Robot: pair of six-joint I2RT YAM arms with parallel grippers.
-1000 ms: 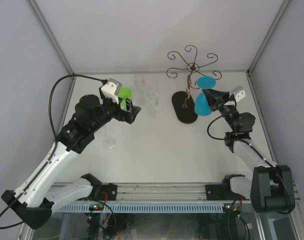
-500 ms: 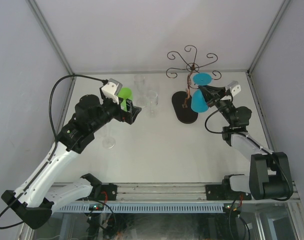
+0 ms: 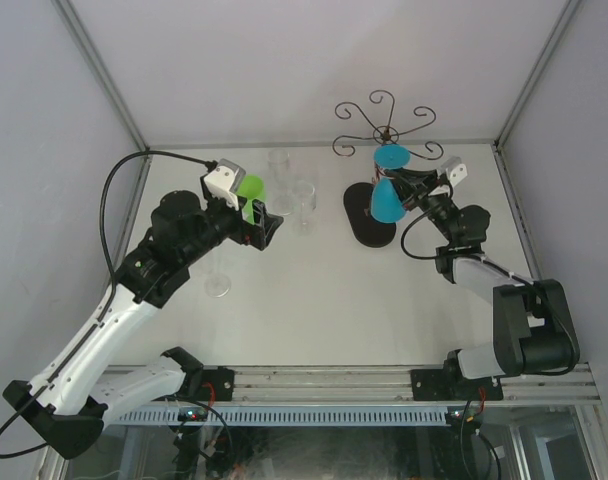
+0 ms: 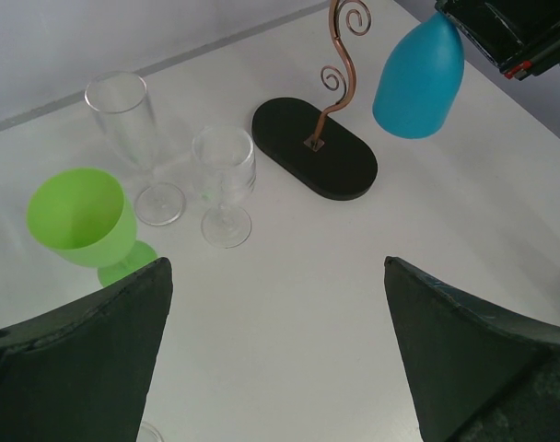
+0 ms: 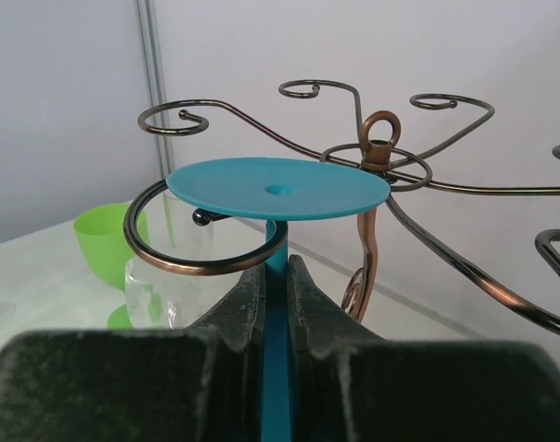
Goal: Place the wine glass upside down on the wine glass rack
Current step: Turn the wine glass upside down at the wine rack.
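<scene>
**Left side.** The left arm (image 3: 134, 290) reaches over the table (image 3: 314, 300), well left of the wine glass rack (image 3: 383, 133). The left jaws stand wide apart and hold nothing.

**Glasses left of the rack.** All of these stand upright on the table.
- A green glass (image 4: 77, 221) stands left of the rack.
- A tall clear glass (image 4: 123, 115) stands just beside the green glass, on the side nearer the rack.
- A short clear stemmed glass (image 4: 223, 175) stands between the tall glass and the rack's base.
- A further clear glass (image 3: 217, 285) stands well left of the rack, nearer the arm bases and close beside the left arm.

**Rack.** The rack stands on its black oval base (image 4: 315, 147). One upright stem carries curled wire arms that radiate outward.

**Wine glass.** The blue wine glass (image 5: 278, 189) is upside down at the rack, off the table.
- Its flat foot is uppermost, just above one curled arm next to the rack's hub.
- Its stem passes down at the edge of that curl.
- Its bowl hangs over the right end of the base.
- Whether the foot touches the wire cannot be told.

**Right side.** The right arm (image 3: 474, 265) reaches in from the right of the rack. The right jaws are clamped on the stem of the wine glass, just under its foot.
</scene>
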